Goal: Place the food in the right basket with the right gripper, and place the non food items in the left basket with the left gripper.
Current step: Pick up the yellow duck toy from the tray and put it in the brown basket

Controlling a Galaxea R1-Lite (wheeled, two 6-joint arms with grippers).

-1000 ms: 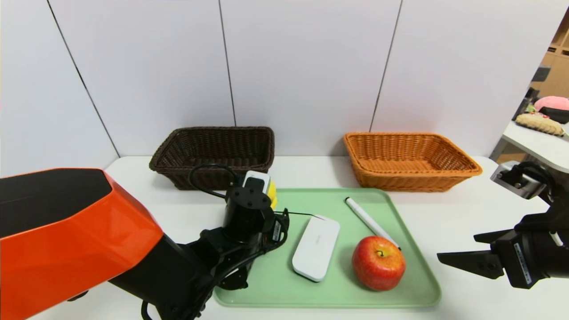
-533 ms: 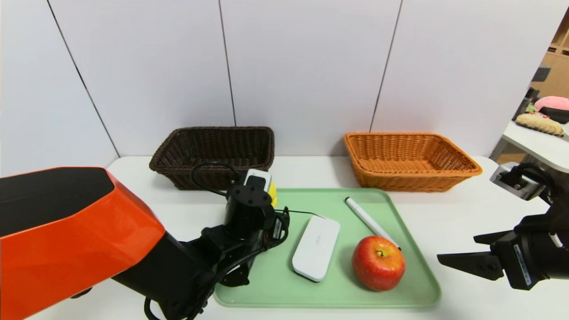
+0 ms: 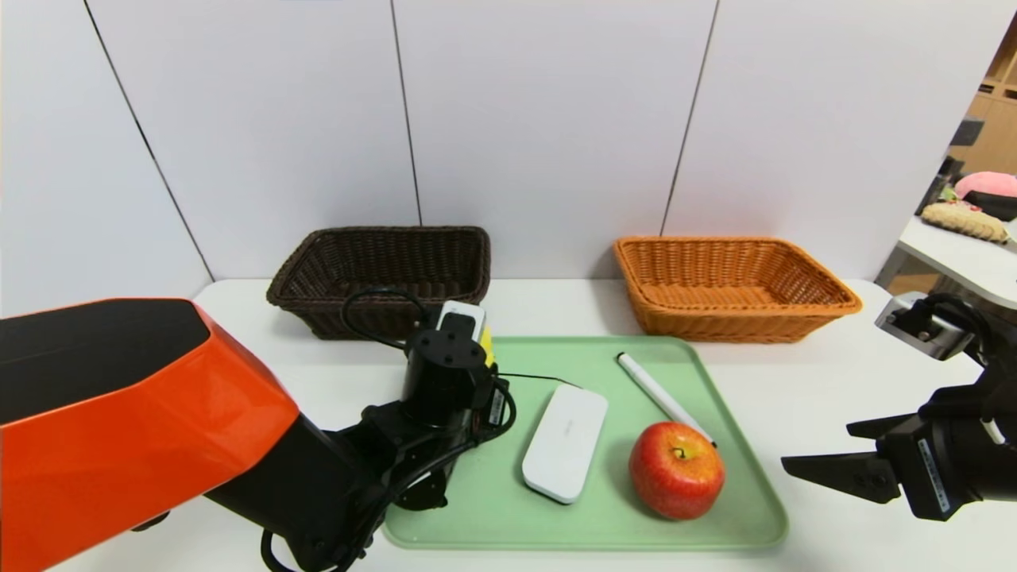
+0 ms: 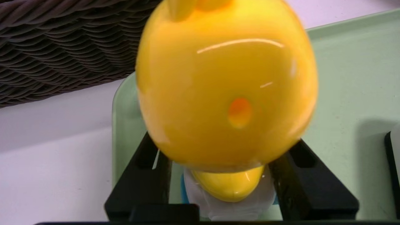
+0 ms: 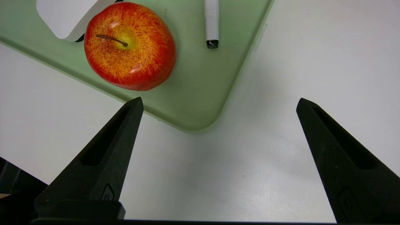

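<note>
Left claw [image 4: 218,187] low, fingers part-spread; right claw [image 5: 218,162] raised, agape

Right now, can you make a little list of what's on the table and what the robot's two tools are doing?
tray: apple, pen, white case, yellow toy
left tool: fingers on either side of the yellow toy
right tool: open, over the table beside the tray
brown basket: left
orange basket: right

In the head view the left gripper [image 3: 477,349] is hidden behind its own wrist, left of centre; only a sliver of the yellow toy [image 3: 486,347] shows. In the left wrist view that toy fills the frame, blurred, its top cut off. The right arm runs off the right edge.
</note>
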